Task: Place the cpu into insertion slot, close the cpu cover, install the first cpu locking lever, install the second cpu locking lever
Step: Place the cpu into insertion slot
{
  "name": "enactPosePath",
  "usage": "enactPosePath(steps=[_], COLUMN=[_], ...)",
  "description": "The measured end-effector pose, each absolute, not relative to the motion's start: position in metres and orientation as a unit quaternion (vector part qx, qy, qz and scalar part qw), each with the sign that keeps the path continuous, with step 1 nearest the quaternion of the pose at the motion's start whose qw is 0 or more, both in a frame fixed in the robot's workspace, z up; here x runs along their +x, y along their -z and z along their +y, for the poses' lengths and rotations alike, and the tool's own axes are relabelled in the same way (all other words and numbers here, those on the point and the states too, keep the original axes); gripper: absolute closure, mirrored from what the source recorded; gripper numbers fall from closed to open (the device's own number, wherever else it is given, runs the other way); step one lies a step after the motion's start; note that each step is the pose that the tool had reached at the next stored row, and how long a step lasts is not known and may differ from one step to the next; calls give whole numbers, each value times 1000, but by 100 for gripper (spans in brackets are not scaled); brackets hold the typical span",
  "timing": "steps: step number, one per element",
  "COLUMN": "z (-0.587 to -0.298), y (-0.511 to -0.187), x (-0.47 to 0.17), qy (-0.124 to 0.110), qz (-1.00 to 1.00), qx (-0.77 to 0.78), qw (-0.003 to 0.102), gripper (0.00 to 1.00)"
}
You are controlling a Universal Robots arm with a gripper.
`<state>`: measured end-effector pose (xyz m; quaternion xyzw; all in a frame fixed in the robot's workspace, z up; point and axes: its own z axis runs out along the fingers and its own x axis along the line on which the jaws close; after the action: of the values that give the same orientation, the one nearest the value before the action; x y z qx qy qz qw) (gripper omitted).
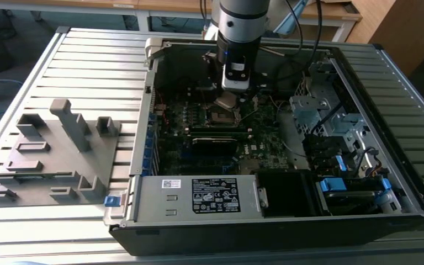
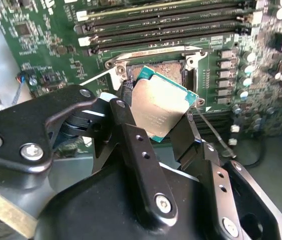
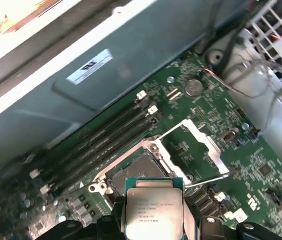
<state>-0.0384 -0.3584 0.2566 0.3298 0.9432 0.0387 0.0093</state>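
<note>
One step in hand, we judge: placing the cpu point(image 3: 153, 210), clamped tilted in the gripper point(image 2: 157, 106) above the insertion slot point(image 3: 135, 173); seating needs levelling and alignment.

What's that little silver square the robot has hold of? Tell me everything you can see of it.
It is the cpu: a small, flat square chip with a dull silver-grey metal top bearing faint print, on a thin green base that shows at its edges. The gripper pinches it by two opposite sides between black fingers. It hangs tilted just above the insertion slot, not seated in it.
</note>
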Motion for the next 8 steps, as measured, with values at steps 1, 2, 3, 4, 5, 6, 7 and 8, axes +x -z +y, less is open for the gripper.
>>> enactPosePath(steps=[1, 2, 3, 4, 5, 6, 7, 8], z=[-358, -358, -358, -358, -358, -358, -358, -358], y=[-257, -256, -256, -256, -256, -256, -256, -256], x=[-38, -38, -38, -38, -38, -38, -38, -38], qy=[-39, -39, -38, -38, -38, -38, -38, -38], qz=[940, 937, 934, 931, 927, 924, 920, 919], qx=[338, 347, 355, 364, 373, 381, 389, 393], qw=[10, 10, 10, 11, 11, 11, 12, 12], gripper=[46, 46, 46, 46, 46, 46, 46, 46])
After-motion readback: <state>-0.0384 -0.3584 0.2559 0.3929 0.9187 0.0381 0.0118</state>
